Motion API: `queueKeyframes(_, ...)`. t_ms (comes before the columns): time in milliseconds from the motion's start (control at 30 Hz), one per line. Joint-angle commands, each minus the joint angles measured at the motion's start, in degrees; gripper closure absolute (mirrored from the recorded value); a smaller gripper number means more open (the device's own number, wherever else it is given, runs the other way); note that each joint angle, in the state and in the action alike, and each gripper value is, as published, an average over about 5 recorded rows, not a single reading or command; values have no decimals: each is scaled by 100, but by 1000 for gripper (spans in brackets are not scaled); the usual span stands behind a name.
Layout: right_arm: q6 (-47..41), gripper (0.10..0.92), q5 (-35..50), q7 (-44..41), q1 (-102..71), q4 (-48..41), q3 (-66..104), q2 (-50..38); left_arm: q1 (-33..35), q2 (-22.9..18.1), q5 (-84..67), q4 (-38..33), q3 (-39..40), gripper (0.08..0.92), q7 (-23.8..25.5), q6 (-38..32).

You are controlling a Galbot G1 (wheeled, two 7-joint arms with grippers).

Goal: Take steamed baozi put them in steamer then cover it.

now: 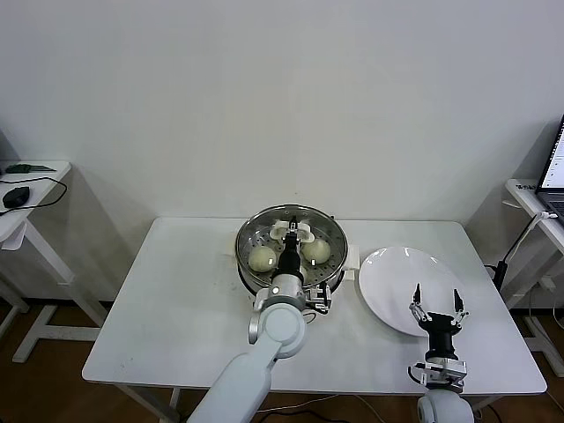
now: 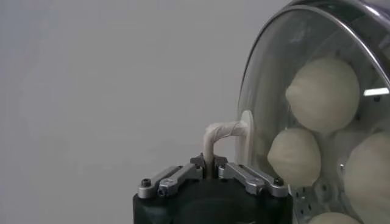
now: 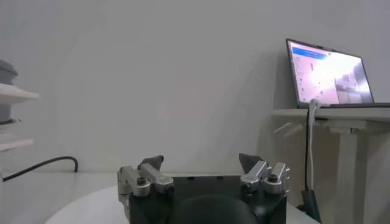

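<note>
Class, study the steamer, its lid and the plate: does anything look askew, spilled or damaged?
Nothing stands out. The left gripper is shut on the handle of the glass lid, over the steamer holding the baozi. The plate lies bare; the right gripper hovers open.

Bright, even indoor light; glare on the laptop screen [image 3: 329, 76], soft shadows.

The left end effector [image 1: 292, 233] is clamped on the cream-white oblong handle of the round clear glass cover [image 1: 264, 231], which sits on the round shiny stainless-steel steamer [image 1: 248, 264]. Cream-white round baozi [image 1: 262, 258] show through the glass on either side of it. The right end effector [image 1: 437, 301] hangs spread wide over the near rim of the flat white plate [image 1: 397, 273] on the white worktop [image 1: 176, 300].
</note>
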Motion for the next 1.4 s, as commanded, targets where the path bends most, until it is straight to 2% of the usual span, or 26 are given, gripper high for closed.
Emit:
queueKeyframes(33,8,203,6,1,4,-5,3,0,3,-25,51,68,-20,809,-22,-22)
queueKeyframes(500,20,203,3,-1,13,-13,-4,10,86,-58,-6,54,-108,809,-31,-59)
queueKeyframes(600,22,203,3,-1,9,-13,-3,6,117,-70,1,23,-110,788,-41,-59)
queueKeyframes(800,25,203,-3,-3,5,-5,-8,13,195,-49,14,-159,-121,630,-57,-53)
queueKeyframes(967,18,203,-12,-3,6,18,-14,10,370,71,-46,-575,-120,484,-49,-36)
queueKeyframes(1167,-3,203,-38,-12,21,76,-13,-10,812,485,-277,-1341,-88,325,-16,7)
queueKeyframes(1400,-60,203,-191,-105,19,168,-9,-48,1265,1037,-780,-2231,-230,210,185,20)
